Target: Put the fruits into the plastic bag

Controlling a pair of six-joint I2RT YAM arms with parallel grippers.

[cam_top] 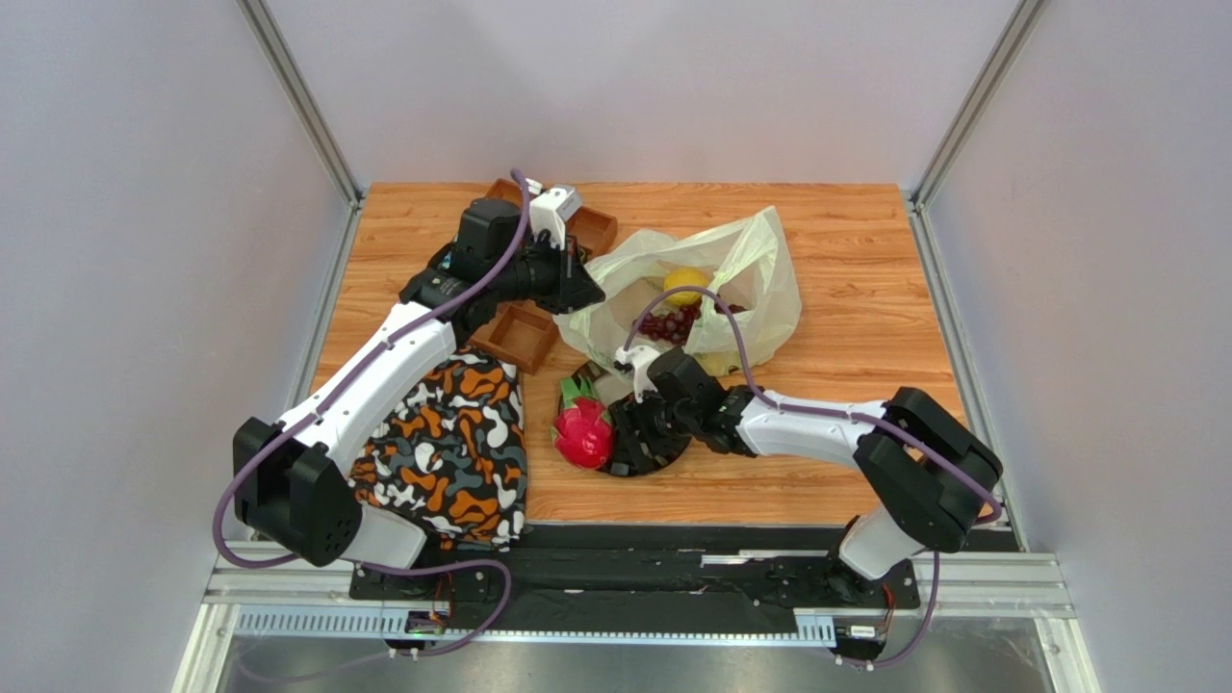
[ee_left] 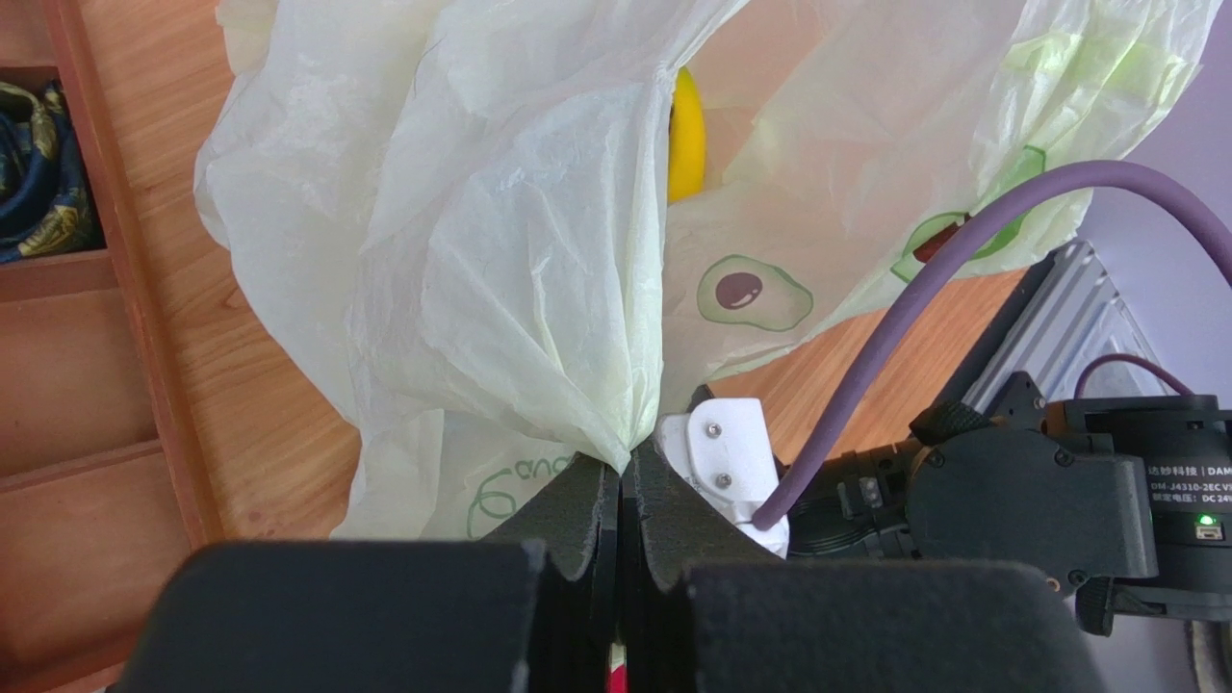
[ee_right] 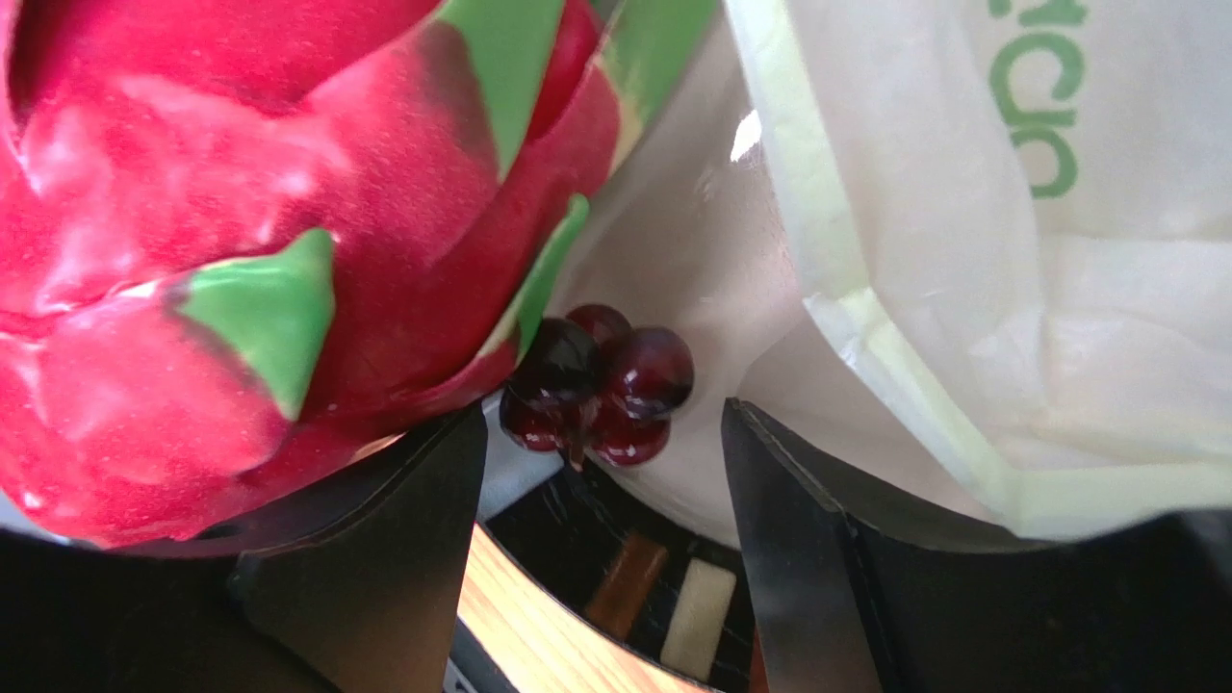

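Lying on a dark round plate (cam_top: 662, 454) beside the thin, limp yellow-green plastic bag (ee_left: 492, 246) pinched tight by the left gripper (ee_left: 622, 498), the pink-red, green-scaled dragon fruit (cam_top: 583, 433) looks heavy and waxy-slick, so the spread, empty right gripper (ee_right: 600, 433) should span its broad middle.

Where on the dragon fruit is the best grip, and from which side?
Probably across the round red middle of the dragon fruit, descending from above and spanning its width: it lies on its side on the dark plate, its green-scaled end pointing toward the bag, too tapered to hold.
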